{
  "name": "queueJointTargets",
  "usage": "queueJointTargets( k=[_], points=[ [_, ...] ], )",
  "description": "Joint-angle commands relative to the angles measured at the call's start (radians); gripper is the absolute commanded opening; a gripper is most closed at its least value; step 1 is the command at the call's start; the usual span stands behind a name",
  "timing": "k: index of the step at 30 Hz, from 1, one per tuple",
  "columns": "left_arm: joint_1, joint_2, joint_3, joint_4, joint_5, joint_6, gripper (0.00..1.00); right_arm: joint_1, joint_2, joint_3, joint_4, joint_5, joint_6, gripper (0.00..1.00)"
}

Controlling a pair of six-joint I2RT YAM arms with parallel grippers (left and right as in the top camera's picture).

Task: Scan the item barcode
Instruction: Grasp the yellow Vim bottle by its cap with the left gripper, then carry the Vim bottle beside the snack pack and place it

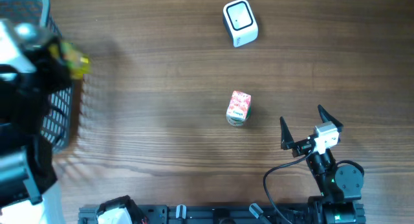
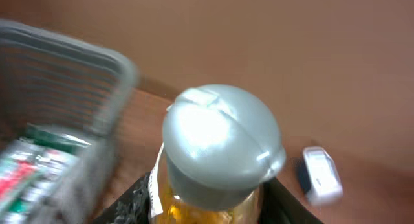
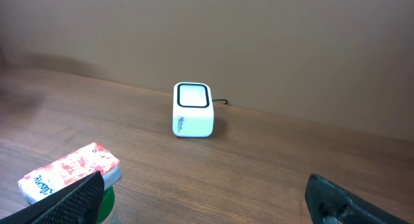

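One scanner [image 1: 240, 22], one carton [image 1: 239, 108], one bottle [image 2: 220, 153], one basket [image 2: 77, 50]

A bottle [image 2: 213, 153] is held aloft between the left fingers [image 2: 284, 204], its cap towards the wrist camera. To the left of these fingers is a basket [image 2: 97, 88], which has a packet [image 2: 32, 166] lying in it. Ahead and to their right, well apart, the barcode scanner [image 2: 320, 175] sits on the counter [image 1: 162, 68].

From above, the basket [image 1: 61, 114] is at the counter's left edge and the bottle [image 1: 72, 59] is beside its rim.

The scanner [image 3: 193, 110] is well ahead of the right fingers [image 3: 71, 198], slightly left of the gap between them. A pack [image 3: 68, 172] lies on the counter near the left one of the two, between it and the scanner.
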Motion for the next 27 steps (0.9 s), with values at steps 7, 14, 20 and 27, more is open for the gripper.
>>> queueJointTargets(
  k=[7,14,20,27],
  points=[
    [-0.352,0.184,0.003,-0.081,-0.084,-0.037,0.38,0.001,0.000,-0.001,0.003,-0.006,-0.005,1.00],
    [-0.568,0.308,-0.095,0.056,-0.227,-0.091,0.36,0.001,0.000,-0.001,0.003,-0.006,-0.005,1.00],
    [-0.718,0.332,-0.296,0.330,-0.354,-0.115,0.36,0.001,0.000,-0.001,0.003,-0.006,-0.005,1.00],
    [-0.814,0.342,-0.597,0.708,-0.411,-0.195,0.37,0.001,0.000,-0.001,0.003,-0.006,-0.005,1.00]
  ],
)
